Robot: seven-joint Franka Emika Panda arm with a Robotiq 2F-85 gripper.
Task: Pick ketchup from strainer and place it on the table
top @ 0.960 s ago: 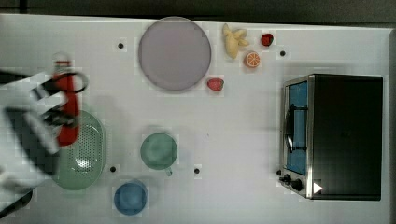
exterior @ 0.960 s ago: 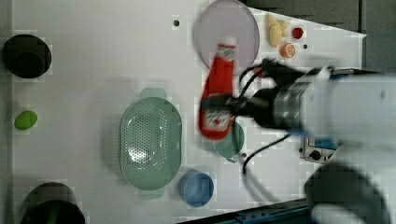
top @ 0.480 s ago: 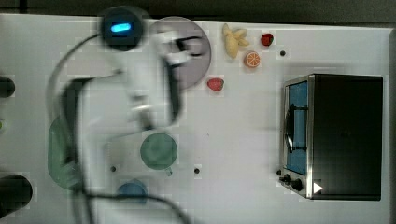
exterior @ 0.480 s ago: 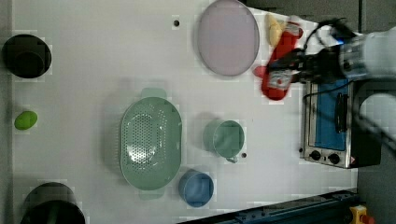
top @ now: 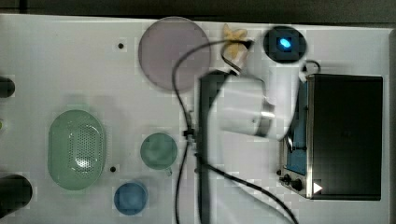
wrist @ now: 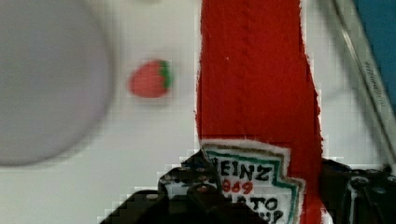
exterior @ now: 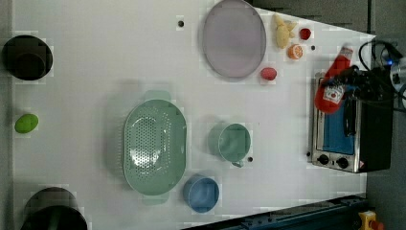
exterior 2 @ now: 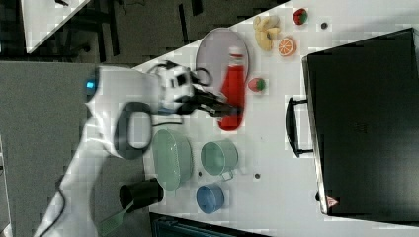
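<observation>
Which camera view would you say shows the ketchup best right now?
The right view: the whole ketchup shows, cap to base, in the gripper. The left view shows it smaller against the oven; the wrist view shows its body and label close up.

The top view looks straight down over the whole bench [top: 70, 60]. The left view and right view also look down from high up, from opposite ends. All three share the strainer [exterior: 154, 140] and grey plate [top: 173, 52]. The wrist view sits close against the ketchup [wrist: 254, 84].
</observation>
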